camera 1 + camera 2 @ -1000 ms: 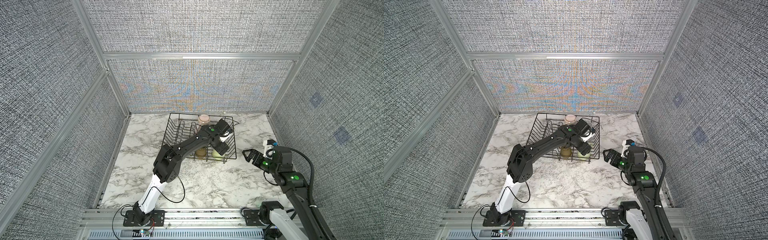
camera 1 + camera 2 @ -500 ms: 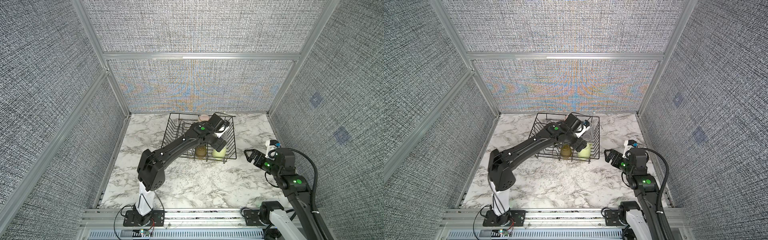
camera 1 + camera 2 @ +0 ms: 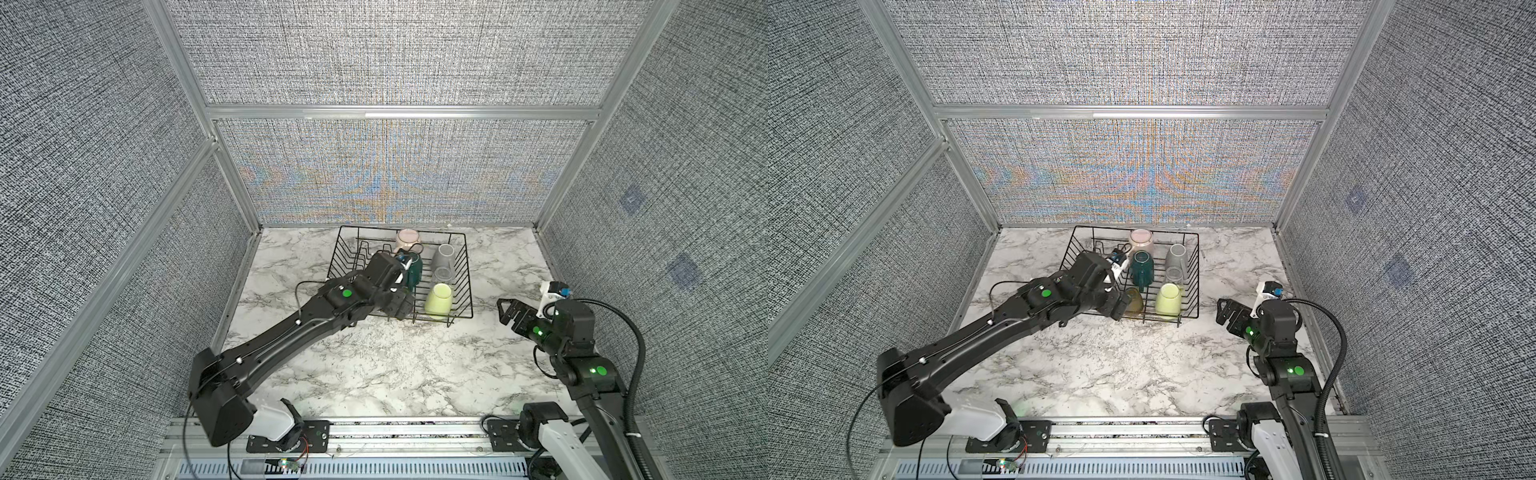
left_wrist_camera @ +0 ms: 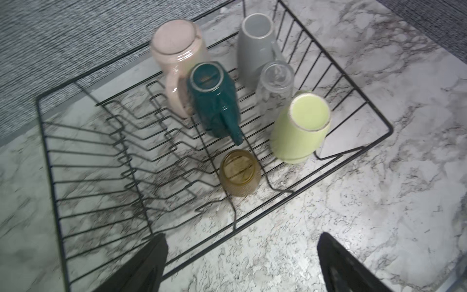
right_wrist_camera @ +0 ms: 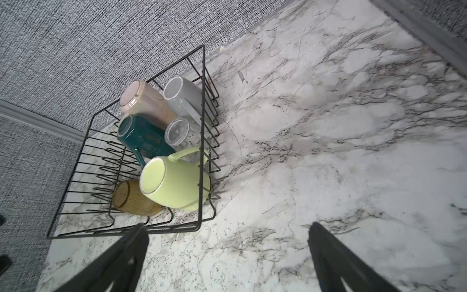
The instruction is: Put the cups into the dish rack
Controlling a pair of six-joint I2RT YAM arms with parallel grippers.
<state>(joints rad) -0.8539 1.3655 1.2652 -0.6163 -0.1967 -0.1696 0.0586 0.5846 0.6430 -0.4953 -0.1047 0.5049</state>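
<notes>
The black wire dish rack (image 3: 468, 286) (image 3: 1196, 286) (image 4: 44, 141) (image 5: 101, 234) stands at the back of the table. Bottom up inside it are a pink mug (image 3: 406, 237) (image 4: 177, 48), a teal mug (image 3: 1142, 268) (image 4: 214, 101), a grey mug (image 3: 444, 254) (image 4: 255, 43), a clear glass (image 3: 1174, 275) (image 4: 275, 83), a yellow-green cup (image 3: 437, 300) (image 5: 174, 184) and an amber tumbler (image 3: 1135, 300) (image 4: 240, 174). My left gripper (image 3: 399, 307) (image 3: 1121, 305) (image 4: 242, 235) hangs open and empty over the rack's front edge. My right gripper (image 3: 509, 311) (image 3: 1225, 311) (image 5: 227, 225) is open and empty, right of the rack.
Grey fabric walls with aluminium posts close in the marble table (image 3: 395, 365) at the back and on both sides. The left arm (image 3: 291, 332) slants from the front left across the table up to the rack.
My left gripper has drawn back from over the rack's middle to its front edge and opened a little wider; the teal mug now shows free. The right arm has barely shifted.
</notes>
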